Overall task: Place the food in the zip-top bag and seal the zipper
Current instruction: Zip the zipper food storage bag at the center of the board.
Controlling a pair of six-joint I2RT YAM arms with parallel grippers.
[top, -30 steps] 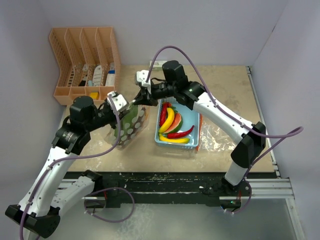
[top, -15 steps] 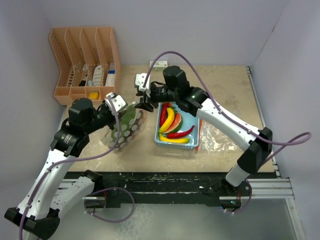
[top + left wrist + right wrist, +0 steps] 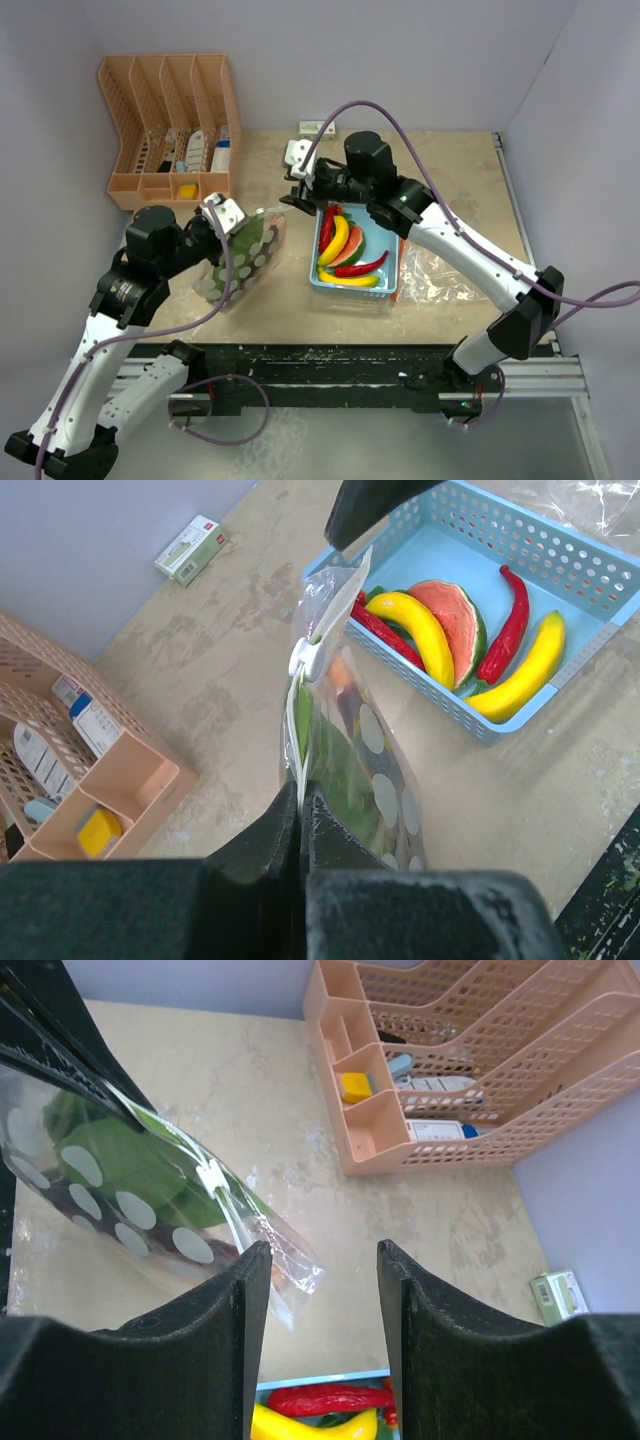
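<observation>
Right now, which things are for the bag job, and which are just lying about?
For the job:
- bag, pinched by the left claw
- bananas, chillies and melon slice
- right claw, open

Lying about:
- basket, which only holds the food
- organizer
- small box
- plastic sheet

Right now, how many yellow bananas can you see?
2, both in the blue basket: one banana beside the watermelon slice, one banana along its edge. The bag may hide others.
</observation>
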